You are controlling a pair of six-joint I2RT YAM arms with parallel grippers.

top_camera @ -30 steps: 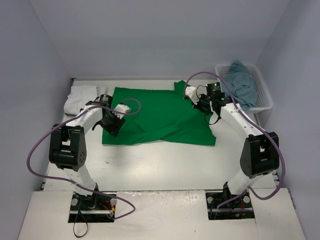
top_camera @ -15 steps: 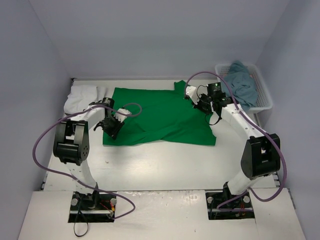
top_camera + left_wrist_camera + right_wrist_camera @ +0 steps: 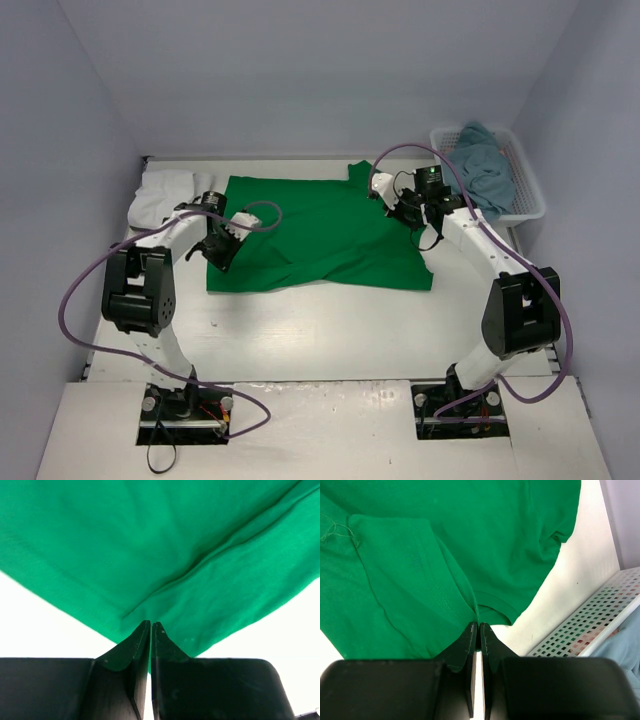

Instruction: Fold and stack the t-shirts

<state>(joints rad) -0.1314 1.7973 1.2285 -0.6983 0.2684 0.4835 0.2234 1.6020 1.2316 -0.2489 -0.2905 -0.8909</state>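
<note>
Main garment: a bright green cloth t-shirt [image 3: 320,225] lies spread, with creases, across the middle of the white table [image 3: 320,330].
Left gripper: the left gripper [image 3: 222,252] sits at the shirt's near-left edge, its jaws pressed together on the hem, a sliver of green showing between them.
Right gripper: the right gripper [image 3: 403,212] is at the shirt's right side, its jaws closed tight, pinching a folded edge beside a sleeve.
Far-left corner: a folded white cloth t-shirt [image 3: 160,195] lies on the table, just beside the green one.
Far right: a dull teal-blue cloth t-shirt [image 3: 482,165] is heaped in a white plastic lattice basket [image 3: 530,195].
</note>
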